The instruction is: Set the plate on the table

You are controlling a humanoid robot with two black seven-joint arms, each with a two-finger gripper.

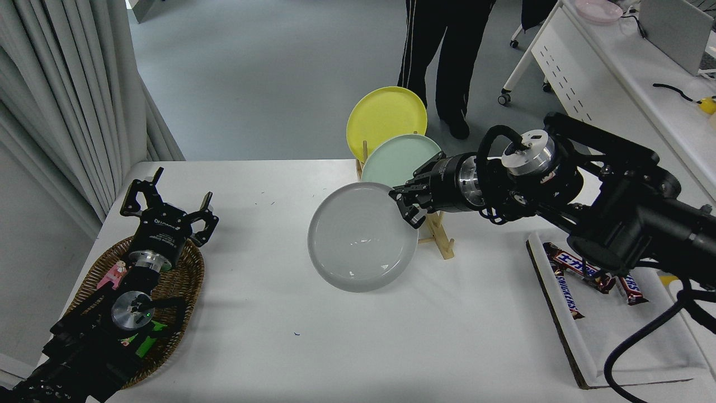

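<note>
The light grey plate (361, 238) is out of the wooden rack (439, 238), nearly flat and face up, just over or at the white table (313, 347) to the rack's left. My right gripper (404, 206) is shut on the plate's right rim. The mint green plate (398, 159) and the yellow plate (383, 117) stand upright in the rack behind it. My left gripper (168, 204) is parked open over a wicker basket at the lower left.
The wicker basket (184, 280) lies at the table's left edge. A white tray (609, 341) with chocolate bars (568, 296) sits at the right. A person's legs (442, 50) stand behind the table. A white perforated-panel desk (582, 67) is at the upper right.
</note>
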